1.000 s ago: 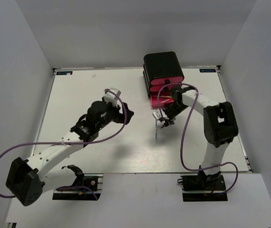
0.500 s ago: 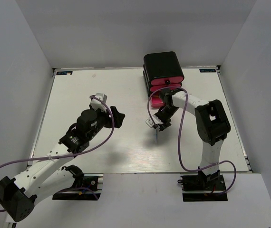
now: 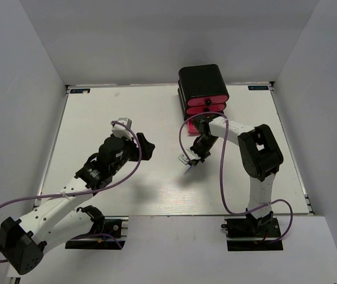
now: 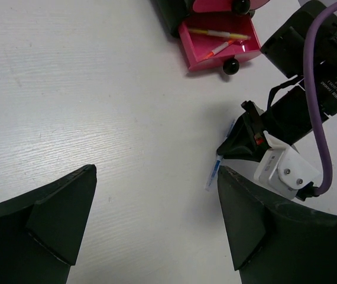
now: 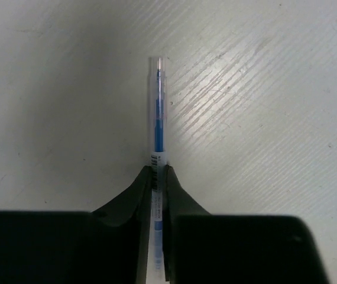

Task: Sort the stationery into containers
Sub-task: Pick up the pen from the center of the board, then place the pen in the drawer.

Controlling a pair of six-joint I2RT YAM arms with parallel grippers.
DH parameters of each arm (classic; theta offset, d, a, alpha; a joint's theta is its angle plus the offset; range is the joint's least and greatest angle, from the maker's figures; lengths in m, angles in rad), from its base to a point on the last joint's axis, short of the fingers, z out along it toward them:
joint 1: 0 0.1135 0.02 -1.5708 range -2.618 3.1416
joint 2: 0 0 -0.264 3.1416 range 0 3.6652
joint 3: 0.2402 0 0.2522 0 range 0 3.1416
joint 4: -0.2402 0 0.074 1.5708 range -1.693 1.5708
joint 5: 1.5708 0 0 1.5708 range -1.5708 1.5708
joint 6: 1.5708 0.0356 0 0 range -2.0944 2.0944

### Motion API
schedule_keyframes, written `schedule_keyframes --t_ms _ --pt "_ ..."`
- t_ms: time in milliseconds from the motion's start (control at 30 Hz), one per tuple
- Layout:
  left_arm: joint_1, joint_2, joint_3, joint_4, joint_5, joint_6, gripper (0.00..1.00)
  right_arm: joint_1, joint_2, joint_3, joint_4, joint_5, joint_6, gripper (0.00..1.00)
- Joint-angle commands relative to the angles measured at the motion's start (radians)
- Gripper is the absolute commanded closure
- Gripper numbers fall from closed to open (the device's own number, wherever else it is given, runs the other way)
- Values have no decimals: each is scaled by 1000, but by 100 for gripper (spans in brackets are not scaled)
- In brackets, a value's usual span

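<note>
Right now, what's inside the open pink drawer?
Two pens lie in the open pink drawer: a yellowish pen and an orange pen. Its back is hidden under the black cabinet.

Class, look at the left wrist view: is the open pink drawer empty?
No, two pens lie inside the drawer.

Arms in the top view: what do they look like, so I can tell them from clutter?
Both the left arm and right arm have white links and black joint housings. A purple cable loops along each. The left gripper and right gripper have black fingers.
</note>
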Motion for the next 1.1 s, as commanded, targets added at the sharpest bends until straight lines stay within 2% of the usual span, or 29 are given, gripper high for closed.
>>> schedule_keyframes --t_ms 0,67,200,233,267,300,333,400,433,567,800,967,1067 --pt "-2 9 8 -9 -13 -28 7 6 7 -48 39 36 -206 94" --pt "-2 9 17 -9 -13 -28 7 -1 -1 -45 24 0 -133 100" --pt "-2 9 17 0 -13 -28 7 -4 -55 24 39 -122 100 100" --pt "-2 9 17 0 -13 -28 7 -4 -78 50 57 -177 287 100" --pt "-2 9 17 0 -13 -38 7 -3 -90 65 83 -185 358 100" --pt "-2 18 17 13 -13 -38 7 -3 -122 70 190 -187 431 100" --pt "-2 18 17 13 -13 -38 7 -10 -151 68 224 -158 599 100" --pt "-2 32 8 36 -13 -38 7 -20 -190 62 360 -118 689 100" --pt "-2 32 8 36 -13 -38 7 -23 -208 58 385 -48 778 100" --pt "-2 72 18 56 7 -38 7 -82 -219 48 462 40 822 100" --pt "-2 107 29 85 25 -19 7 -184 -207 42 551 101 757 100" --pt "-2 107 29 85 25 -19 7 -237 -144 91 579 111 690 100" --pt "-2 107 29 85 25 -19 7 -256 -107 119 539 79 616 100"
